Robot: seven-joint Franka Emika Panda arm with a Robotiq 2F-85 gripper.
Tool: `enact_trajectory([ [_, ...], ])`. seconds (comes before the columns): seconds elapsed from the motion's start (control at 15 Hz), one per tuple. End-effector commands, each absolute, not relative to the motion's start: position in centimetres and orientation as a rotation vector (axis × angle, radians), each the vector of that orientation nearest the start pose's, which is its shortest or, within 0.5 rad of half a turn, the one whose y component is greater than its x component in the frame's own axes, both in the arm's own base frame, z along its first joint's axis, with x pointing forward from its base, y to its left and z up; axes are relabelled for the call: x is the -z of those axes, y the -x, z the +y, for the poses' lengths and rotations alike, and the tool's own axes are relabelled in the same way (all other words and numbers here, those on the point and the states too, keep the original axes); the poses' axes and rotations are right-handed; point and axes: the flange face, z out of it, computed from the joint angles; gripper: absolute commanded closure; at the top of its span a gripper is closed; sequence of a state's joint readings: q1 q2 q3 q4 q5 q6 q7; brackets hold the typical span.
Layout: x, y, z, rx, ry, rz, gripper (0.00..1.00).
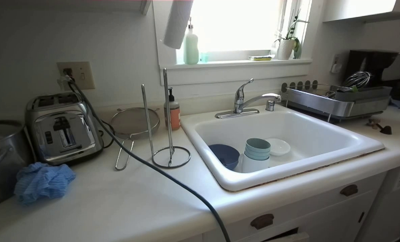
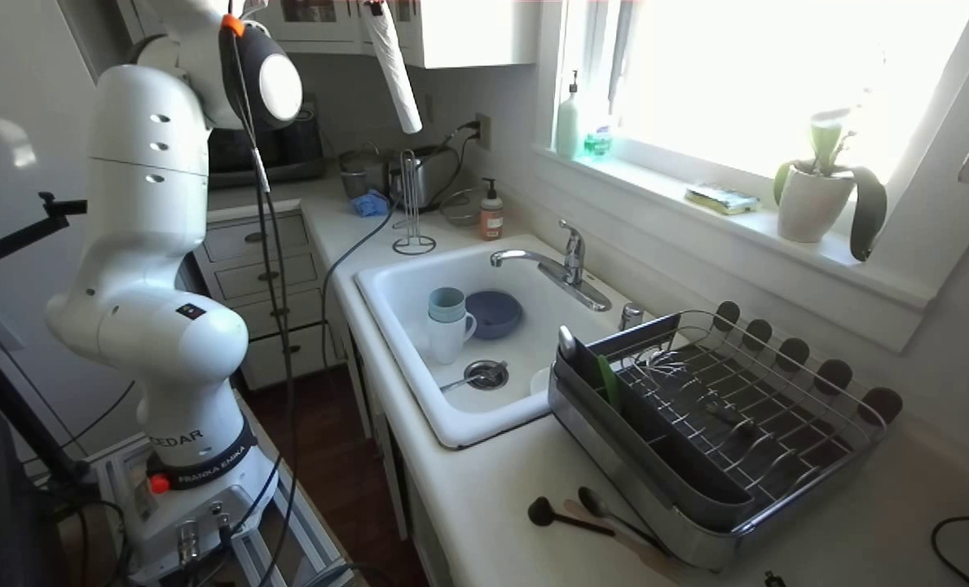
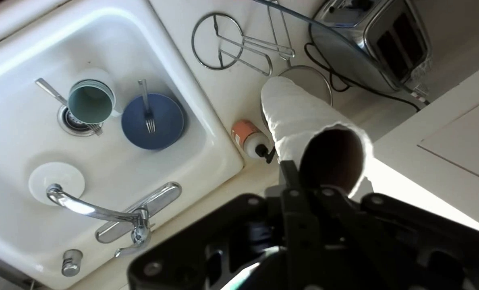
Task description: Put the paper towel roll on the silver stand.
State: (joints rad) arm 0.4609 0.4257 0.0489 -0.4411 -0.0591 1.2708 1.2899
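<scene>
One roll [image 1: 178, 25]; one stand [image 1: 169, 117]; two forks [image 3: 146, 106]

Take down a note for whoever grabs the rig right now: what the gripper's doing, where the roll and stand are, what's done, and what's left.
Gripper: closed on the near end of the paper towel roll.
Roll: held tilted in the air; in both exterior views its lower end shows above the silver stand.
Stand: upright on the counter, between the toaster and the sink.
Done: roll picked up.
Left: roll is not yet on the stand. Likely straighten it, line its core up with the taller rod, lower it, then release.
</scene>
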Motion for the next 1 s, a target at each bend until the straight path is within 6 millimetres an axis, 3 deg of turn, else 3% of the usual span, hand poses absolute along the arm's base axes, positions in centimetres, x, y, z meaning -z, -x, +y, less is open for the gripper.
enact_trajectory([
  [0.0, -82.1, -51.9, 27.2, 0.37, 2.548, 1.163, 1.0],
  [0.2, -80.8, -52.3, 27.6, 0.303, 2.572, 1.186, 1.0],
  [0.93, -79.4, -52.2, 27.7, 0.173, 2.601, 1.211, 1.0],
])
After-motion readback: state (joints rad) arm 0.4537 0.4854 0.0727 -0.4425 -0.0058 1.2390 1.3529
